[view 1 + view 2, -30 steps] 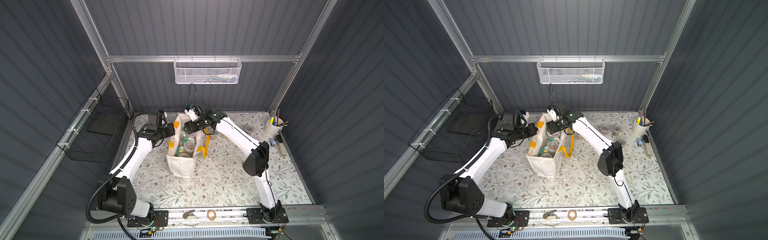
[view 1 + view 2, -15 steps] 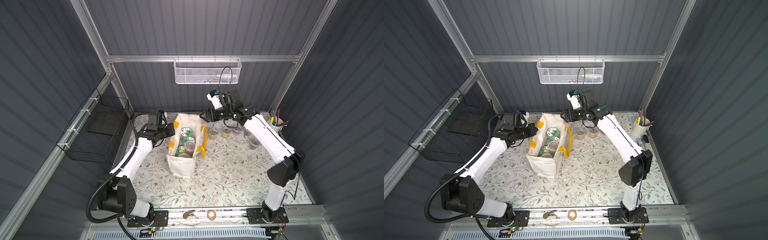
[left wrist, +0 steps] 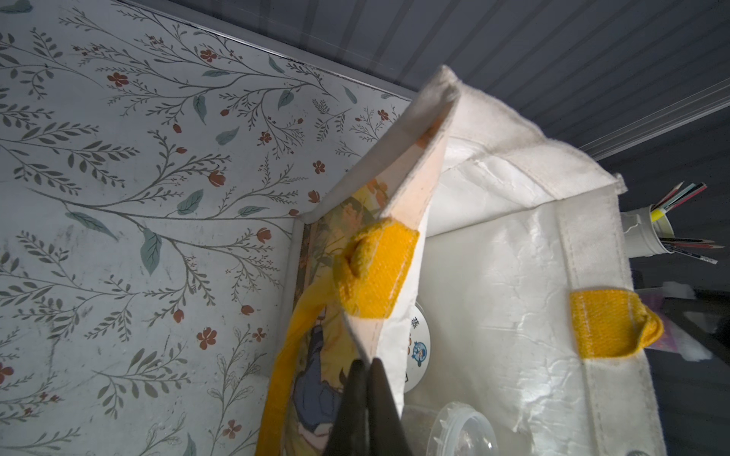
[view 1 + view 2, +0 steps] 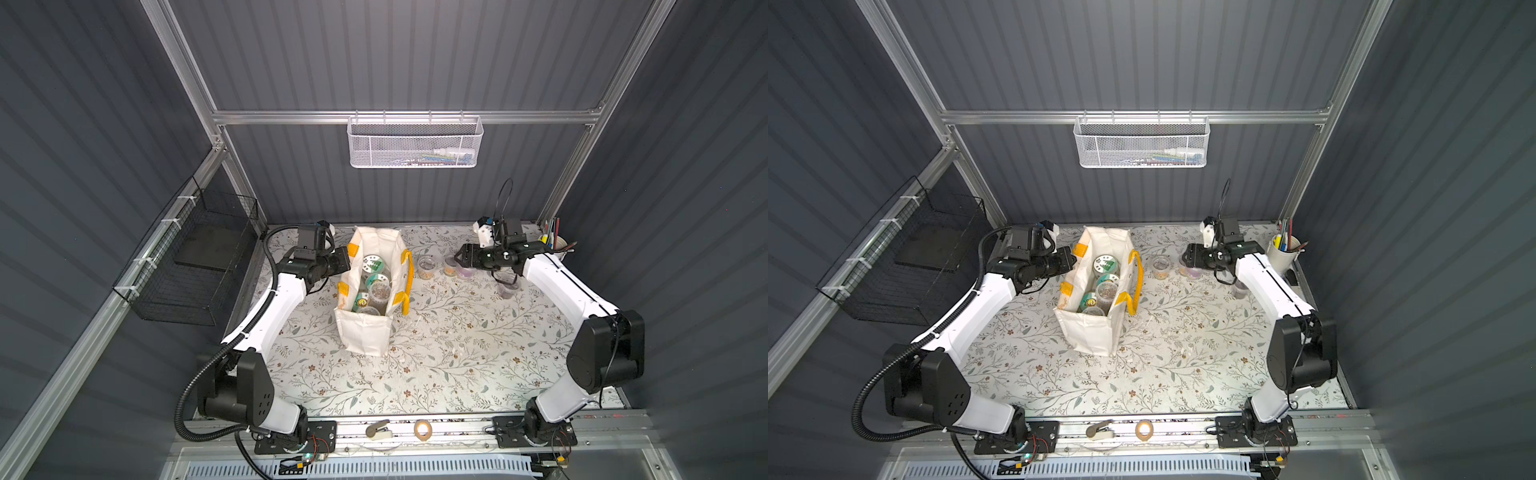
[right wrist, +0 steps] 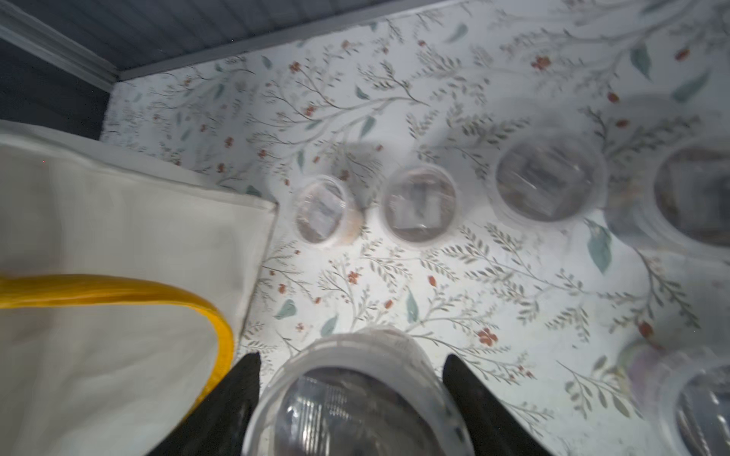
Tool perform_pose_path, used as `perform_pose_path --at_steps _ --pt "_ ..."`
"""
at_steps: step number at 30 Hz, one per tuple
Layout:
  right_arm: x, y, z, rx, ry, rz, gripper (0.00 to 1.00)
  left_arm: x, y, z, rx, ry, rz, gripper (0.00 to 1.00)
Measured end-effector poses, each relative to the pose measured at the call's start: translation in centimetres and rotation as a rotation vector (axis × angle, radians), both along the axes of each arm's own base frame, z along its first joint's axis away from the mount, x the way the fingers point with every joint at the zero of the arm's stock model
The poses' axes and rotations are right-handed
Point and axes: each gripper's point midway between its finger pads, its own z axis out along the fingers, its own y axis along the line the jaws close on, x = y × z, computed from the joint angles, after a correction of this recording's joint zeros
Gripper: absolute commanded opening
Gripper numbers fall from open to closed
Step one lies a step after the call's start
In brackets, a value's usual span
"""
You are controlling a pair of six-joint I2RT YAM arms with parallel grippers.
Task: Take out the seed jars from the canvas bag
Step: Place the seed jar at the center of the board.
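Observation:
The off-white canvas bag (image 4: 365,332) (image 4: 1088,332) stands upright left of the table's middle, its yellow handles hanging outside. Several seed jars (image 4: 371,266) with green-white and clear lids lie inside it. My left gripper (image 3: 367,361) (image 4: 347,259) is shut on the bag's left rim, pinching the fabric. My right gripper (image 5: 351,356) (image 4: 459,257) is at the back right, holding a clear-lidded seed jar (image 5: 355,398). That jar hangs close to several small seed jars (image 4: 427,266) (image 5: 418,207) standing on the table to the right of the bag.
A white pen cup (image 4: 555,245) stands in the back right corner. A white mesh basket (image 4: 415,141) hangs on the back wall and a black wire basket (image 4: 191,266) on the left wall. A tape roll (image 4: 422,428) lies on the front rail.
My right gripper has lifted a jar out of the bag and swung it right, down towards the jars on the table. The left gripper has kept hold of the bag's rim.

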Motion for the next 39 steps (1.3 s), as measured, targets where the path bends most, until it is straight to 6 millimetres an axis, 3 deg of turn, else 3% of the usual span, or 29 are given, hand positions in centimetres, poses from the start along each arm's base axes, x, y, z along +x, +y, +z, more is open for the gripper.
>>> perform_pose_path --at_steps 6,12,19,23,26,30,34,37,39 --pt "0.2 -3.5 -4.7 -0.009 0.061 -0.101 0.72 0.0 0.0 0.0 -0.001 0.0 -0.001 0.0" --pt "1.6 -5.5 -7.5 -0.06 0.076 -0.164 0.73 0.0 0.0 0.0 -0.002 0.0 -0.002 0.0" --pt "2.3 -6.3 -9.7 -0.095 0.096 -0.194 0.76 0.0 0.0 0.0 -0.002 0.0 -0.002 0.0" --pt "2.4 -6.9 -9.9 -0.103 0.098 -0.21 0.91 0.0 0.0 0.0 -0.002 0.0 -0.002 0.0" --pt "2.4 -7.1 -9.8 -0.112 0.1 -0.222 0.96 0.0 0.0 0.0 -0.002 0.0 -0.002 0.0" --pt "2.1 -7.1 -8.3 -0.108 0.067 -0.222 0.95 0.0 0.0 -0.1 -0.001 0.003 -0.002 0.0" --pt "1.6 -5.9 -4.1 -0.096 -0.02 -0.187 0.93 0.1 -0.1 -0.2 0.001 0.012 -0.003 0.0" --pt "1.3 -2.5 -0.3 -0.091 -0.093 -0.096 0.93 0.2 -0.1 -0.2 0.001 0.012 -0.003 0.0" --pt "0.8 1.2 2.6 -0.078 -0.149 0.004 0.93 0.2 -0.1 -0.2 0.002 0.011 -0.004 0.0"
